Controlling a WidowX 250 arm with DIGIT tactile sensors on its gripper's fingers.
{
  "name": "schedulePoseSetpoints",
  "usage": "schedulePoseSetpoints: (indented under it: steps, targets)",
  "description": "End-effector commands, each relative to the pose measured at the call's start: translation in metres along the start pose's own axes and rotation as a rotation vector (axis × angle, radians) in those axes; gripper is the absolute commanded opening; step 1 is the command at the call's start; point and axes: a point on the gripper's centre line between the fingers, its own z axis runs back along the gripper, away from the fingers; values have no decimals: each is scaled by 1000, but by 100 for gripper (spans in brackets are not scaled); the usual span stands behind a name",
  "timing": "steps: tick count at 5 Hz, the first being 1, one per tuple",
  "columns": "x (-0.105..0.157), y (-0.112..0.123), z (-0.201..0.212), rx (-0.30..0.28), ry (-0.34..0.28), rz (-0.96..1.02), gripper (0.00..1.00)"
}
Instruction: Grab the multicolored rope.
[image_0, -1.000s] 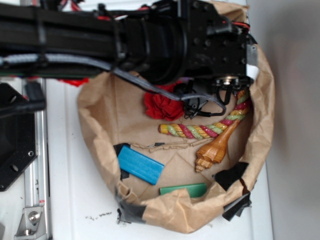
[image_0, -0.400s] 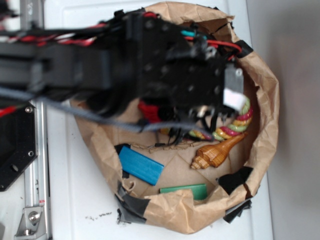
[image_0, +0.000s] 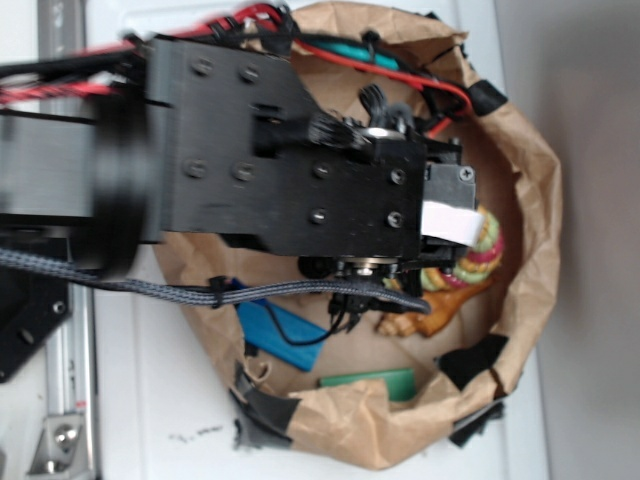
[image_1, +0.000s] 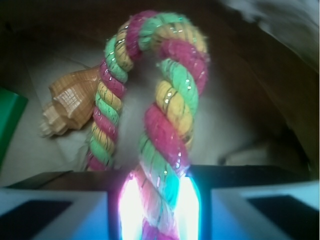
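The multicolored rope, twisted from red, yellow and light green strands, arches up the wrist view, and one end runs down between my fingers. My gripper straddles that end and is closed on it, holding the rope. In the exterior view only a short curved piece of the rope shows at the right of my arm. The arm hides the fingers and the remainder of the rope there.
All lies inside a crumpled brown paper bag. An orange-brown seashell rests just beside the rope. A blue block and a green block lie nearer the bag's front rim. A black cable crosses the bag.
My arm has swung up and forward over the bag and now covers the red cloth flower and most of the rope, which were in plain view a second ago.
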Motion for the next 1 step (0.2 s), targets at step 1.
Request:
schedulePoseSetpoints:
  steps: [1]
  targets:
    - [-22, 24, 101, -74, 5, 425, 0]
